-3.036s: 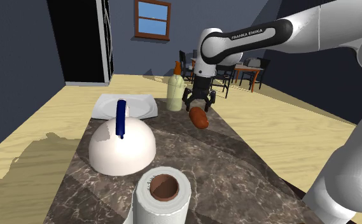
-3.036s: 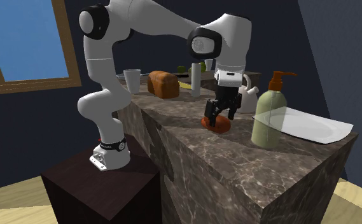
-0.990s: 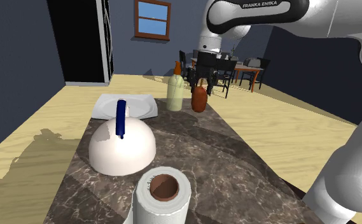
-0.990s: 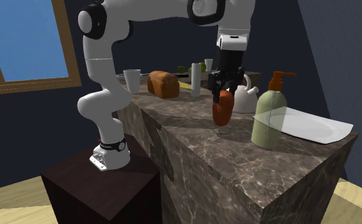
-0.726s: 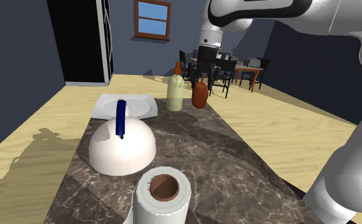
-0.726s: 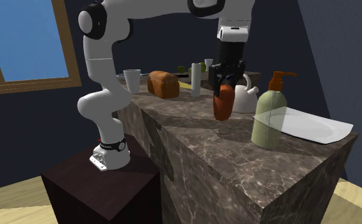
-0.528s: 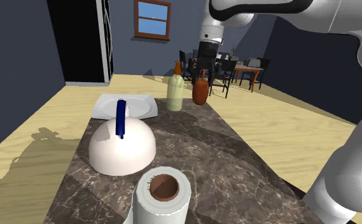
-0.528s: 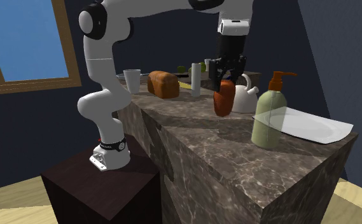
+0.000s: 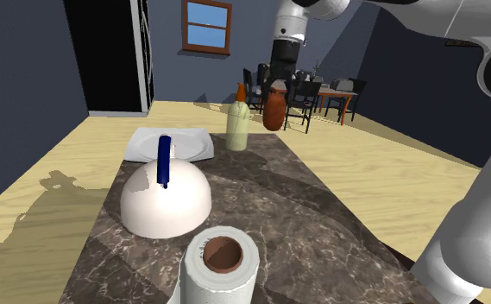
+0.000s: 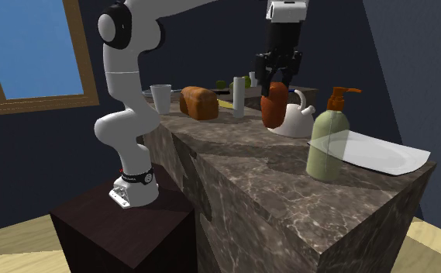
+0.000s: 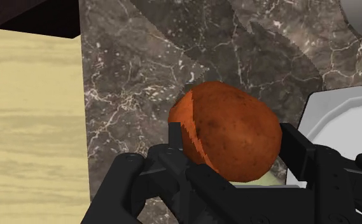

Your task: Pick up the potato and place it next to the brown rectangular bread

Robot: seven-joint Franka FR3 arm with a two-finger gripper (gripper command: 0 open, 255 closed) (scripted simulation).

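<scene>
While hanging high over the marble countertop [image 9: 269, 207], pinches the reddish-brown potato [image 9: 273, 110] from both sides between the black fingers of the gripper [image 9: 275, 86], well clear of the stone. Holds it upright above the countertop's half far from the stand, well apart from the bread. Of containers, three: one pale pump bottle [image 9: 237, 125] with an orange top, one white kettle [image 9: 166, 203] with a blue handle, and one white cup [image 10: 161, 98] toward the stand end, contents of all three not to be told. Of the rest, one each: a white square plate [image 9: 191, 142] at the far corner beside the bottle, a paper towel roll [image 9: 222, 263] at the edge nearest the shoulder camera with its brown core showing, a brown loaf of bread [image 10: 198, 102] just beside the cup. Around the countertop: pale wood floor [image 9: 62, 164], dark blue walls [image 9: 28, 69], two wood-framed windows [image 9: 207, 26], a dark table with chairs [image 9: 325, 95], and a black area [image 9: 105, 52] past the wall's edge.
</scene>
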